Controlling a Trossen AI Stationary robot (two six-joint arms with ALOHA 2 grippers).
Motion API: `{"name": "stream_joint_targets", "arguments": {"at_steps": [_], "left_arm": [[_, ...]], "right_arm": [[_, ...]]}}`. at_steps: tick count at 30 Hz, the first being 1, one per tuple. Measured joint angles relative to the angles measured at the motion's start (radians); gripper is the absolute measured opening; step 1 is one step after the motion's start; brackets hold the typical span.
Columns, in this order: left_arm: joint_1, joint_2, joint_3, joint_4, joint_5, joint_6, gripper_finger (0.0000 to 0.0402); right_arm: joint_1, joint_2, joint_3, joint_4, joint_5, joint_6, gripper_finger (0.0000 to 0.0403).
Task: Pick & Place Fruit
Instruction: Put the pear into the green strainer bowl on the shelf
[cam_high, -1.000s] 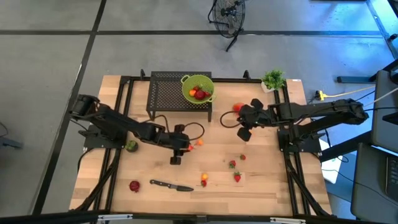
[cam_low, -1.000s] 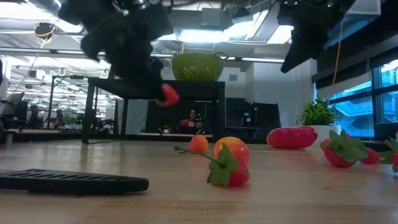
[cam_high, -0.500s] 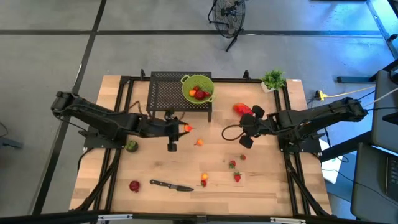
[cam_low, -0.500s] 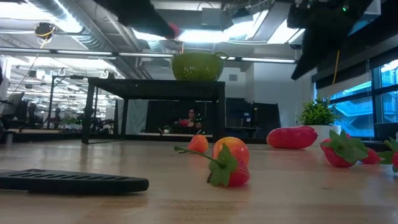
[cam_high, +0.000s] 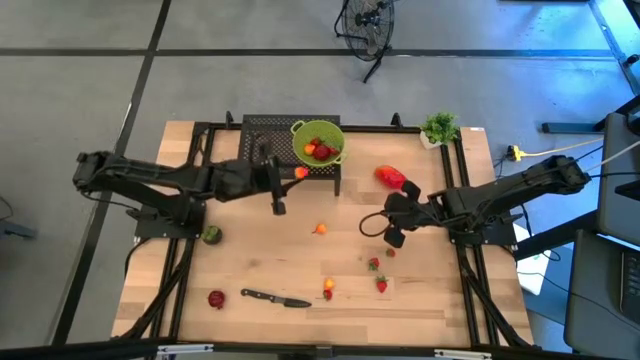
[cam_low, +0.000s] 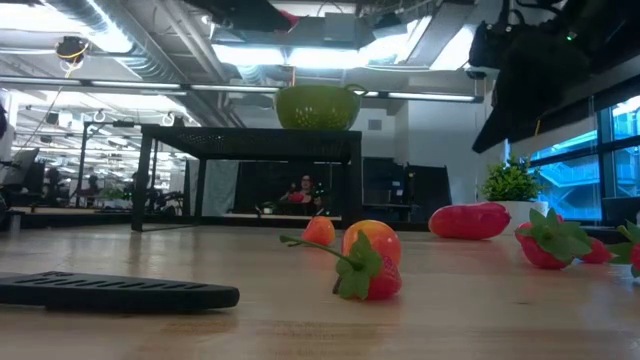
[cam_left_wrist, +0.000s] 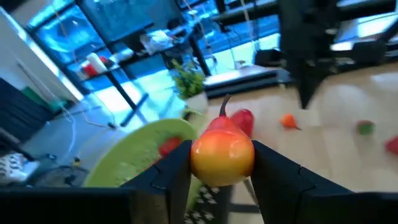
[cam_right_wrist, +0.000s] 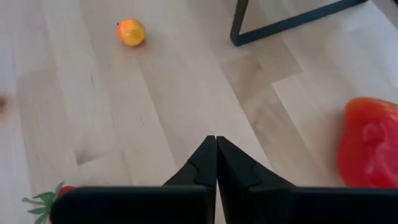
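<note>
My left gripper (cam_high: 296, 175) is raised beside the lime-green bowl (cam_high: 318, 141), which stands on a black mesh stand, and it is shut on an orange-red pear-shaped fruit (cam_left_wrist: 222, 155). The bowl holds a few red and yellow pieces. My right gripper (cam_high: 392, 232) hovers shut above the table's right half, touching nothing. On the wood lie an orange piece (cam_high: 320, 229), strawberries (cam_high: 374, 264), a red-yellow piece (cam_high: 327, 288), a red piece (cam_high: 217, 298), a dark green round one (cam_high: 211, 235) and the glossy red oblong (cam_high: 390, 177). My left gripper pinches the orange-red fruit at its widest part (cam_left_wrist: 198, 163) between the two fingers (cam_left_wrist: 171, 171), one on each side. The fruit is lifted clear of the table, stem end up, next to the bowl's rim (cam_left_wrist: 143, 155).
A black-handled knife (cam_high: 275, 297) lies near the table's near edge. A small potted plant (cam_high: 438, 128) stands at the far right corner. The black stand (cam_high: 270, 150) rises over the far middle. Bare wood lies between the two grippers.
My left gripper has risen and moved toward the far edge, carrying the orange-red fruit up from the table's middle to beside the bowl. My right gripper has moved toward the near edge, away from the red oblong.
</note>
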Motion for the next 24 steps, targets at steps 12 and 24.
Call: {"name": "stream_joint_targets", "arguments": {"at_steps": [12,24], "left_arm": [[0.236,0.004,0.0,0.085,0.143,0.005,0.0145],[0.394,0.086,0.231,-0.214,0.225,-0.142,0.0145]], "right_arm": [[0.009,0.0,0.0,0.053,0.0,0.0,0.0028],[0.008,0.0,0.0,0.068,0.001,-0.003,0.0004]]}}
